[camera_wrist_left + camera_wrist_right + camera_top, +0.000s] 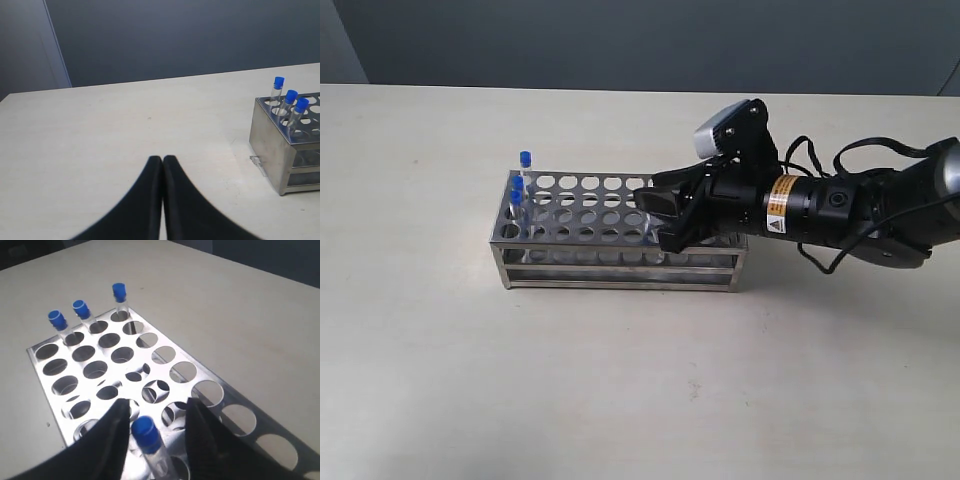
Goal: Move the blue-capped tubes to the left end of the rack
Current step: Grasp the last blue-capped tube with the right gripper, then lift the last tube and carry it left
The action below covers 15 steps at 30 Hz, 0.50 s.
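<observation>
Three blue-capped tubes (518, 184) stand upright in the end column of holes at the left end of the rack (620, 272); the rack lies lengthwise on the tabletop (620, 400). A fourth blue-capped tube (145, 431) sits between the fingers of the right end effector (157, 405), above the right half of the rack; its cap lies close to one finger, with a clear gap to the other, and this end effector is partly closed; the tube's lower end is out of view. The left end effector (162, 159) is clenched on nothing, fingers pressed together, over bare tabletop left of the rack.
</observation>
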### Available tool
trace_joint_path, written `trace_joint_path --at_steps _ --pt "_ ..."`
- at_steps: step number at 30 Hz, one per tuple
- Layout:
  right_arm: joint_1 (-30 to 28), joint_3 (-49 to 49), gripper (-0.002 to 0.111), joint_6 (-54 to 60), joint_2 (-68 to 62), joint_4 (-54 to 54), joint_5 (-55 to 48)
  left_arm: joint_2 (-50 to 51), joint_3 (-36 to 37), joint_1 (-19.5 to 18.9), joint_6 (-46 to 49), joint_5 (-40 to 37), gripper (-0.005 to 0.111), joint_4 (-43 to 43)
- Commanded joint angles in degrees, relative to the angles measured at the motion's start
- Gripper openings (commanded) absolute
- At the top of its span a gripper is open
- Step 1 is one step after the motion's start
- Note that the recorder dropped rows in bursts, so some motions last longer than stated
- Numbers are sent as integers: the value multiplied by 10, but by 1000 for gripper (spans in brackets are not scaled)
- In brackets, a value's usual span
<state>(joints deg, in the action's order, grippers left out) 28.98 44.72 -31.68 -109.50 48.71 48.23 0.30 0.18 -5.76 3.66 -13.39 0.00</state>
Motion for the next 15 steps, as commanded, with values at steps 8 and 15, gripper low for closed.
trace_joint_path --at_steps 8,15 --pt "25 3 36 3 -1 -7 -45 -3 -2 2 0 1 1 0" --pt "25 14 36 17 -23 -28 -49 -3 -2 2 0 1 1 0"
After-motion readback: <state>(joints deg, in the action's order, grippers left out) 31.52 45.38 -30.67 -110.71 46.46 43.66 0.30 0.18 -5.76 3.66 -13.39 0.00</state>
